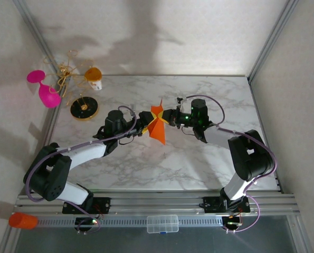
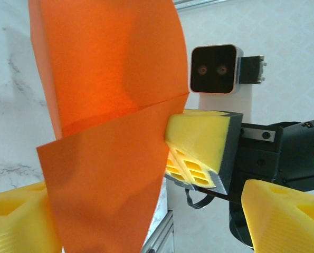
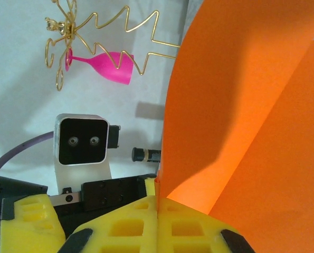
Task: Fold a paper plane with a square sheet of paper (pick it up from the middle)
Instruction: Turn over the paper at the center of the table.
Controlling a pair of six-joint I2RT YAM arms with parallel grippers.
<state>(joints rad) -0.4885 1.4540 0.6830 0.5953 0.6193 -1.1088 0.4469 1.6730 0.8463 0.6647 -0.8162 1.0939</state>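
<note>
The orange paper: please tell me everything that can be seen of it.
The paper is thin, plain bright orange, folded into angled flaps with sharp creases. It is held up over the table. The shut right claw pinches one edge; the open left claw stands around it.

The paper [image 1: 158, 126] is in the middle of the frame, over the table [image 1: 199, 168]. The left gripper [image 1: 141, 128] is just left of it; the right gripper [image 1: 170, 118] holds its right edge. In the upper left stands a wire stand [image 1: 67, 71], with a goblet [image 1: 50, 96] to its left, a cup [image 1: 94, 79] to its right and a round base [image 1: 84, 108] below it. A tube [image 1: 22, 220] lies in the bottom left corner. A small box [image 1: 162, 223] lies at the bottom middle.
</note>
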